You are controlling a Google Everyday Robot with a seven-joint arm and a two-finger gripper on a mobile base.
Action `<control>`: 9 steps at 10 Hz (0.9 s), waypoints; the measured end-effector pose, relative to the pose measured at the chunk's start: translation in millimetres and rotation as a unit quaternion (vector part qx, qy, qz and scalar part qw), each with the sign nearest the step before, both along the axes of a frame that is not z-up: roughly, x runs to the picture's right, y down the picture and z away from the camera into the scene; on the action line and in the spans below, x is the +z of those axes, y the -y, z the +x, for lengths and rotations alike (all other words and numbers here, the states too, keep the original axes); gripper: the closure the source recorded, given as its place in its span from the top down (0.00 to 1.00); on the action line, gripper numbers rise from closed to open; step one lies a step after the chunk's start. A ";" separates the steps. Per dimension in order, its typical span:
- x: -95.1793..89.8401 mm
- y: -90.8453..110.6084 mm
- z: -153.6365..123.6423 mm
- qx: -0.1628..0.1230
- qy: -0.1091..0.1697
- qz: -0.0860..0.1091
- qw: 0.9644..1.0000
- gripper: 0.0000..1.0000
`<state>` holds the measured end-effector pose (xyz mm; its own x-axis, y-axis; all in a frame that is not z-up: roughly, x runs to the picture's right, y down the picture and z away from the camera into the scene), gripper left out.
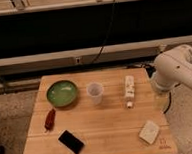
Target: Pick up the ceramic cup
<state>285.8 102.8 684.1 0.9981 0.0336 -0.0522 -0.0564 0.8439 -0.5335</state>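
Note:
The ceramic cup [94,92] is small, pale whitish-grey and handleless. It stands upright near the middle of the wooden table [108,125], just right of the green bowl [62,92]. My white arm [177,72] hangs over the table's right edge. The gripper [160,97] is tucked under the arm at that edge, well to the right of the cup and apart from it. Nothing shows in its hold.
A white oblong tube-like object [129,90] lies between the cup and the arm. A red object [49,119] and a black phone-like slab [71,141] lie at the front left. A white packet [149,131] lies at the front right. A dark wall and a cable are behind the table.

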 end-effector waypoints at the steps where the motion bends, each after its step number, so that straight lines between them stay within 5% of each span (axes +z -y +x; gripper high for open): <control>1: 0.0 0.0 0.0 0.000 0.000 0.000 1.000 0.80; 6: 0.3 0.4 -0.3 -0.001 0.000 0.000 1.000 0.80; 9: 12.8 24.2 -33.9 -0.039 0.007 0.013 0.999 0.80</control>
